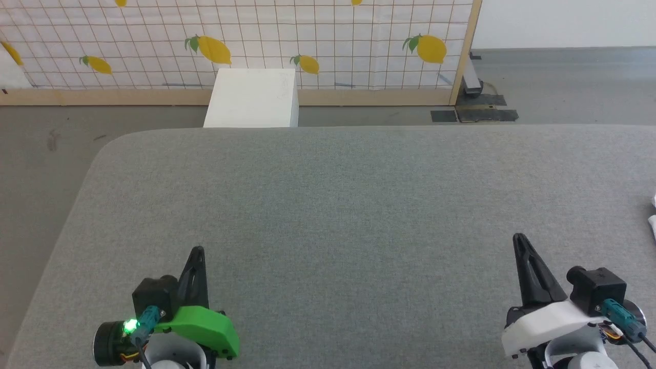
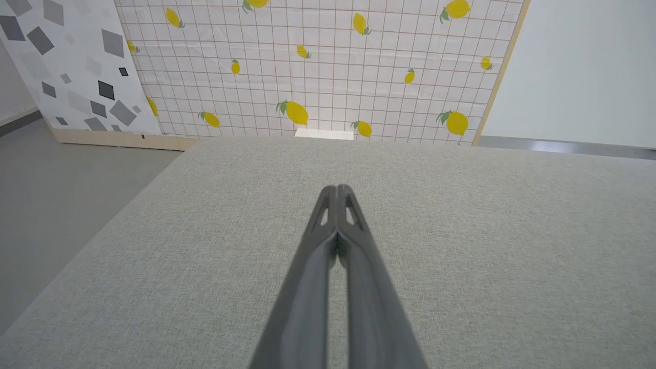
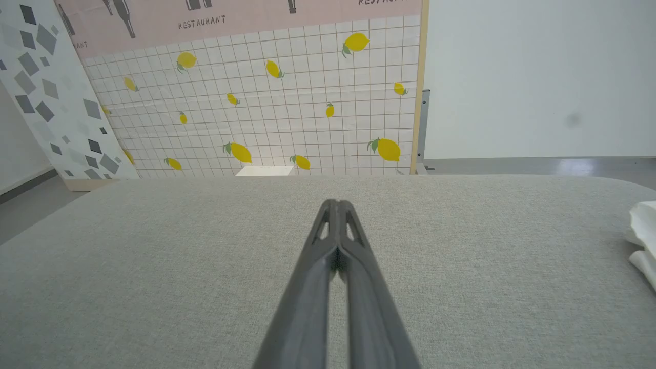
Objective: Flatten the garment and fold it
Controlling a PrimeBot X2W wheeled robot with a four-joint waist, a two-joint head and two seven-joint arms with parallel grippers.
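Observation:
Only a small white edge of the garment (image 1: 653,220) shows at the far right of the grey padded table (image 1: 359,205); in the right wrist view the garment (image 3: 643,241) lies crumpled at the right border. My left gripper (image 1: 197,250) is shut and empty at the lower left, its tips pressed together over bare cloth (image 2: 336,188). At the lower right my right gripper (image 1: 519,237) is shut too, holding nothing, tips together (image 3: 336,203) and well to the left of the garment.
A rigid white box (image 1: 253,97) stands on the floor beyond the table's far edge, against a lemon-print panel (image 1: 307,41). The table's rounded far-left corner (image 1: 110,146) drops to grey floor. A grey-patterned board (image 2: 72,66) leans at the left.

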